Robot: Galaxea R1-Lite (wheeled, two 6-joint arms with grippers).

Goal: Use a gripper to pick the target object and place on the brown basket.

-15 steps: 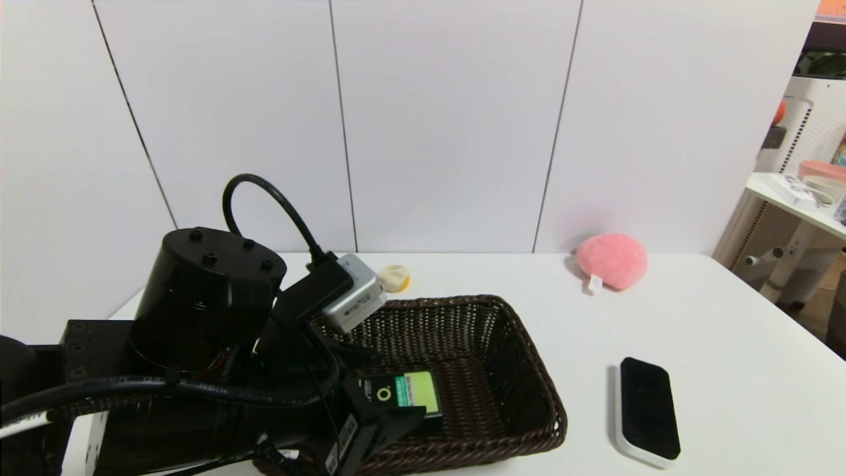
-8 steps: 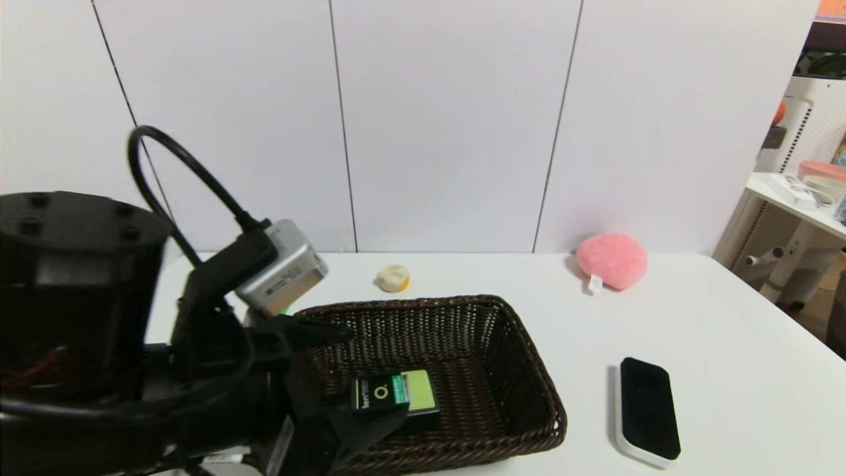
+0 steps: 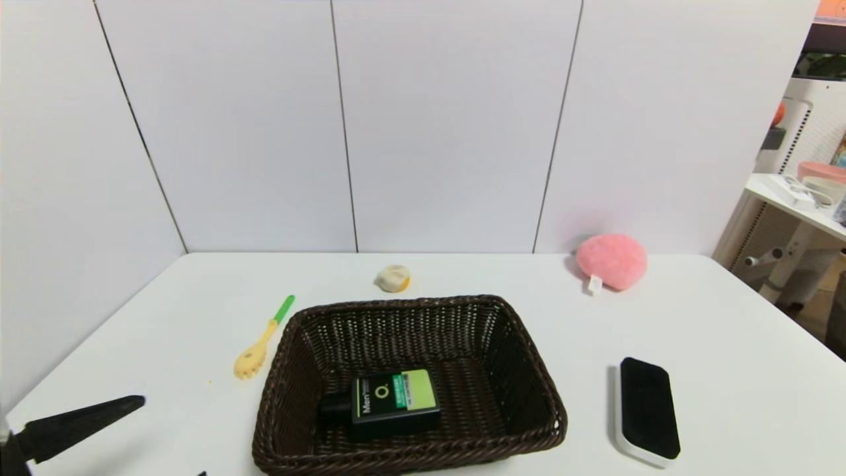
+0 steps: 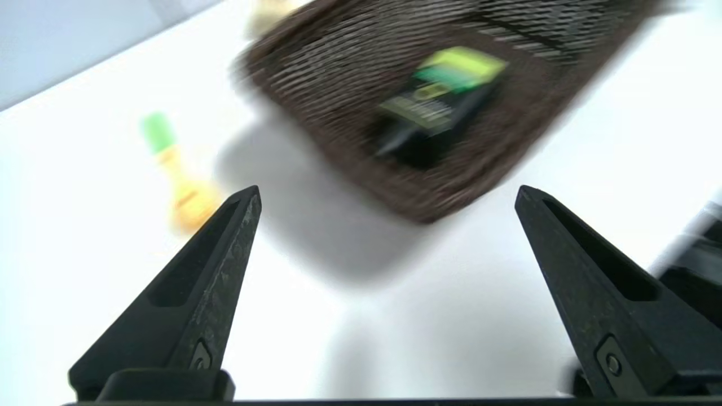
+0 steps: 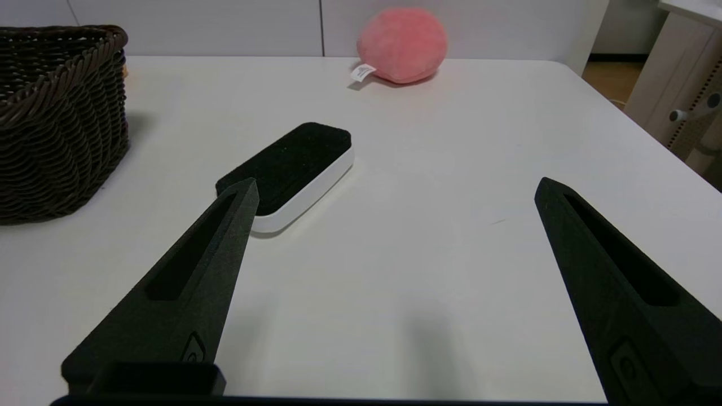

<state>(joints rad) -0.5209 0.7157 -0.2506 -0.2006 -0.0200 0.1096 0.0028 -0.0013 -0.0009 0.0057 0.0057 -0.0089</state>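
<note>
Inside brown basket [image 3: 529,370], target object [image 3: 394,400] lying flat, left pincer [image 4: 389,194] spread, well apart

A lab-like test room: bare white table [image 3: 727,344], plain panelled wall [image 3: 449,125], shelving cart [image 3: 803,198] aside.

1. Brown basket [image 3: 529,370] walls ring the target object [image 3: 395,403]; its top stands open.
2. Yellow-green scoop [image 3: 259,344] lies just left of the basket.
3. Black-topped slab [image 3: 646,408] lies well right.
</note>
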